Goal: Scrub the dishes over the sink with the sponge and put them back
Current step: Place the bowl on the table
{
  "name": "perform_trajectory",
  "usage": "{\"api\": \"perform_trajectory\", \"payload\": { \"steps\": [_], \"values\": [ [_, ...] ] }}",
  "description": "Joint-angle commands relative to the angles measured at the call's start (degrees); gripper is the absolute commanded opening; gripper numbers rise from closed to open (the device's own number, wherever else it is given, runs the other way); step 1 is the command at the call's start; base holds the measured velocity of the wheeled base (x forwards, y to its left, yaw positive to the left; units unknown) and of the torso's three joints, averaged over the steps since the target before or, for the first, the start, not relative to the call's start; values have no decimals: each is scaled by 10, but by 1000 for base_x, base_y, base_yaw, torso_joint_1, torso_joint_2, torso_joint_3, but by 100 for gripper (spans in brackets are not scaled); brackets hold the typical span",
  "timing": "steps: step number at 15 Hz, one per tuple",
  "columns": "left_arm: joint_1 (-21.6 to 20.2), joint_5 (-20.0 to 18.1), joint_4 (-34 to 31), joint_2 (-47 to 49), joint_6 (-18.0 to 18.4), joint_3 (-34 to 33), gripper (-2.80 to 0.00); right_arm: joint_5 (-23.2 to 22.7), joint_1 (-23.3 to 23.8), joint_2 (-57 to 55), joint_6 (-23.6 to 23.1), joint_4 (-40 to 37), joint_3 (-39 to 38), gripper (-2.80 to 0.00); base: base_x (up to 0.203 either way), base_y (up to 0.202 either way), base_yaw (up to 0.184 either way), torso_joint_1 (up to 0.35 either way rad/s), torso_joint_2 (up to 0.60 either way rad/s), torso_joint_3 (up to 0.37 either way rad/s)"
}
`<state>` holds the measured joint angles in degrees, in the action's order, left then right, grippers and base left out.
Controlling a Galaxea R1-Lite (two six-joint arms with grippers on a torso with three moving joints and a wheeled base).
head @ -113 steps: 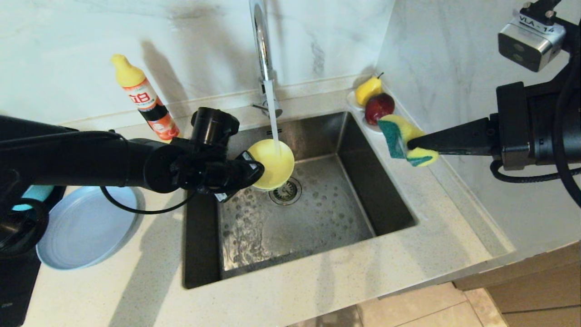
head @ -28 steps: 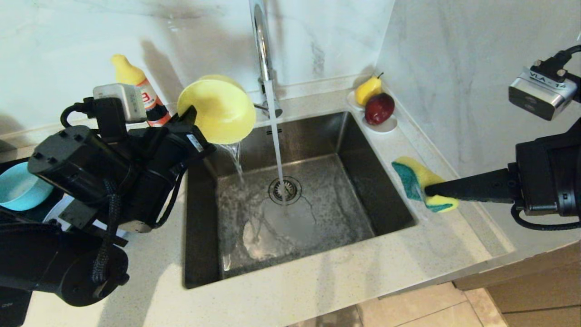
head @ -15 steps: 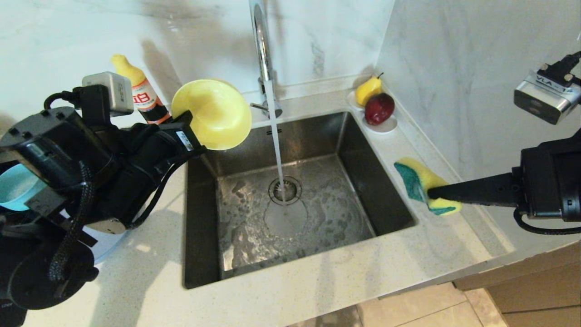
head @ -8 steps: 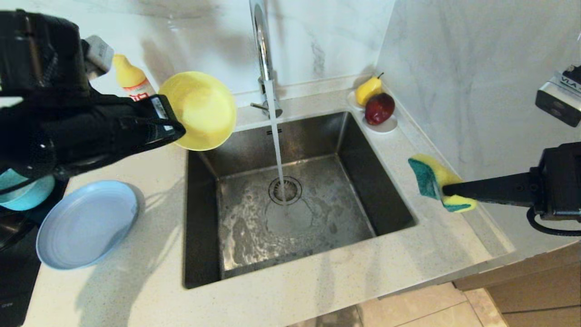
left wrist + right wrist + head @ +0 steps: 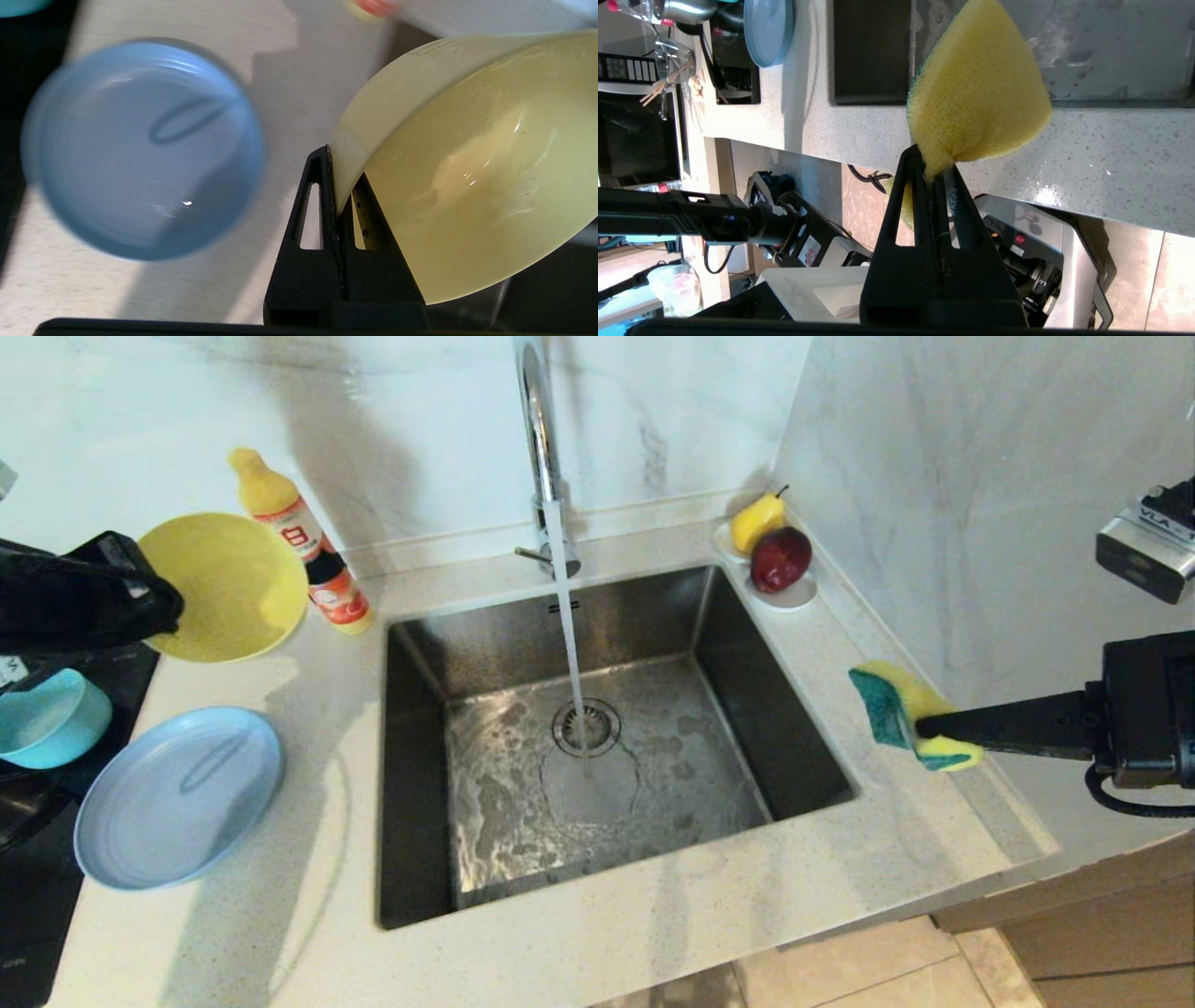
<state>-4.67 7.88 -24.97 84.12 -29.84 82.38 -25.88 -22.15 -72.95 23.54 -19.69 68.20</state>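
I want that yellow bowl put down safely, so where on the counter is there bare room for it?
Bare counter lies between the grey-blue plate and the sink, and along the sink's front edge. The back left is crowded: the soap bottle, the teal bowl and the left pincer holding the yellow bowl.

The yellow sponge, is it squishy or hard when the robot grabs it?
Probably squishy: the sponge pinches thin where the right gripper clamps it. Likely light, since it sticks out held by one end. Its rough foam probably won't slip.
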Motion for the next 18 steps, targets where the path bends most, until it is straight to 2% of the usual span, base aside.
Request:
{"api": "perform_trajectory", "payload": {
  "steps": [1, 4, 6, 9, 10, 13, 15, 18],
  "values": [
    [-110, -33, -2, 11, -12, -8, -280, -1, 0, -18, 1, 2, 3, -280, 0, 0, 0, 0, 0, 0],
    [-215, -58, -3, 23, -39, -52, -280, -3, 0, -27, 2, 6, -4, -280, 0, 0, 0, 0, 0, 0],
    [-267, -70, -17, 23, -43, -103, -280, -3, 0, -26, 4, 6, -6, -280, 0, 0, 0, 0, 0, 0],
    [-349, -96, -27, 36, -43, -138, -280, -3, 0, -16, 4, 7, -18, -280, 0, 0, 0, 0, 0, 0],
    [-367, -113, -31, 35, -43, -150, -280, -2, 2, -14, 5, 6, -18, -280, 0, 0, 0, 0, 0, 0],
    [-421, -119, -24, 49, -42, -160, -280, -2, 10, -15, 5, 5, -18, -280, 0, 0, 0, 0, 0, 0],
    [-447, -123, -16, 66, -41, -160, -280, -3, 11, -15, 5, 3, -18, -280, 0, 0, 0, 0, 0, 0],
    [-481, -151, 3, 101, -36, -156, -280, -2, 11, -11, 5, 0, -14, -280, 0, 0, 0, 0, 0, 0]
  ]
}}
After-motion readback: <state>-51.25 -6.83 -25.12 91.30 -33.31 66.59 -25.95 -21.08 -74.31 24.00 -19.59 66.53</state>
